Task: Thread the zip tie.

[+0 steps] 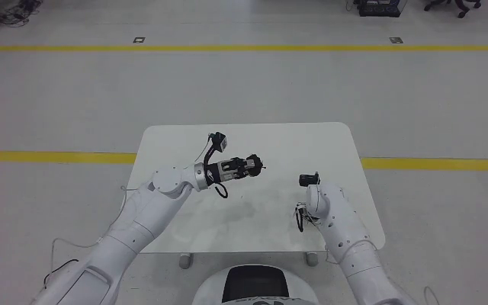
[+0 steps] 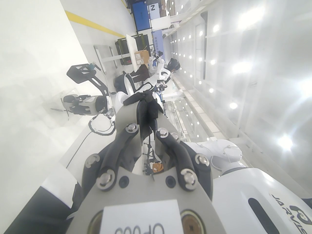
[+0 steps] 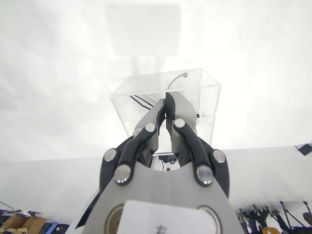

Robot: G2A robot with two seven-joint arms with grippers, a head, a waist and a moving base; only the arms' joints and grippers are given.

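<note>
My left gripper (image 1: 259,163) hangs above the middle of the white table (image 1: 175,145), shut on a bunched, wide black piece that sticks out sideways at the fingertips. My right gripper (image 3: 165,101) is over the table's right part, by a clear box (image 3: 209,83). It is shut, and a zip tie (image 3: 176,79) curves out from its tips to a small square head. The left wrist view shows that right gripper (image 2: 69,105) farther off with a thin black strip (image 2: 58,110) pointing out of it. The two grippers are apart.
More loose zip ties (image 3: 141,102) lie inside the clear box. A black cable (image 1: 221,187) loops under the left forearm. Yellow floor lines (image 1: 69,157) run past the table on both sides.
</note>
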